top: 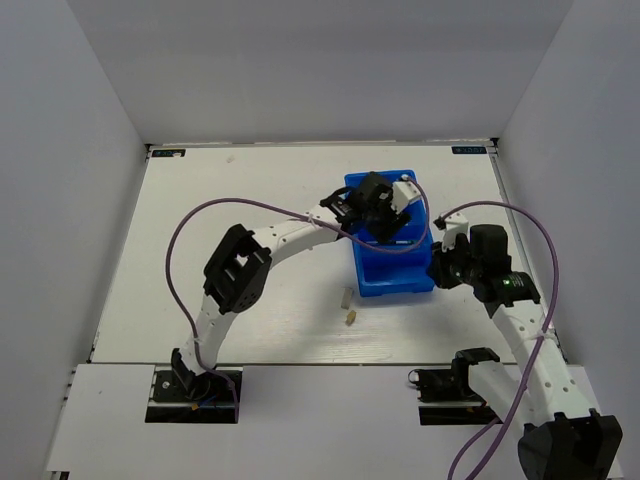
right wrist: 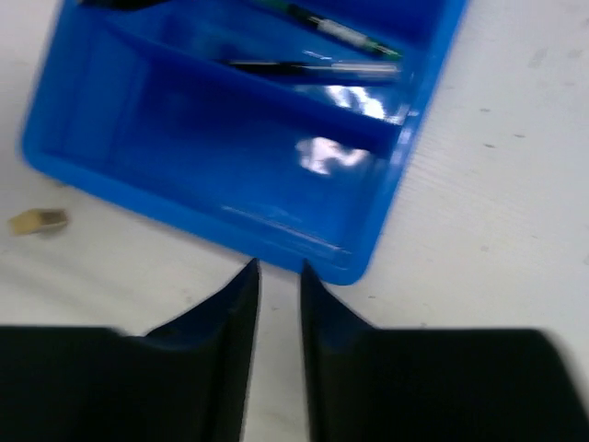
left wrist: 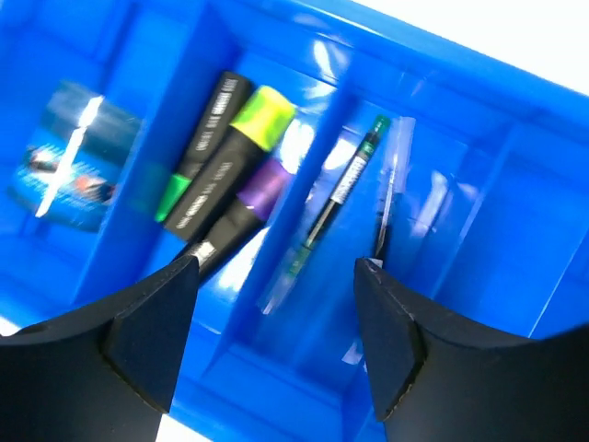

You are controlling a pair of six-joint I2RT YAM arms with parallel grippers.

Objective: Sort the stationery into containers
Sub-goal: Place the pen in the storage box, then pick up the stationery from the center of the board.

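The blue tray (top: pixel 395 282) stands mid-table. My left gripper (top: pixel 378 215) hovers over it, open and empty (left wrist: pixel 276 276). In the left wrist view the tray (left wrist: pixel 515 212) holds a blue square pack (left wrist: pixel 74 157) in one compartment. The neighbouring compartment holds highlighters with yellow (left wrist: pixel 262 120), green (left wrist: pixel 175 193) and purple (left wrist: pixel 262 184) ends. The one after that holds a green pen (left wrist: pixel 345 180) and a clear pen (left wrist: pixel 386 203). My right gripper (top: pixel 440 270) sits just off the tray's near right corner (right wrist: pixel 279 269), its jaws almost together with nothing between them. The tray's nearest compartment (right wrist: pixel 230 157) looks bare.
A tiny tan piece (top: pixel 350 318) lies on the table just in front of the tray's left corner, also seen in the right wrist view (right wrist: pixel 37 221). A small pale item (top: pixel 344 297) lies just behind it. White walls enclose the table.
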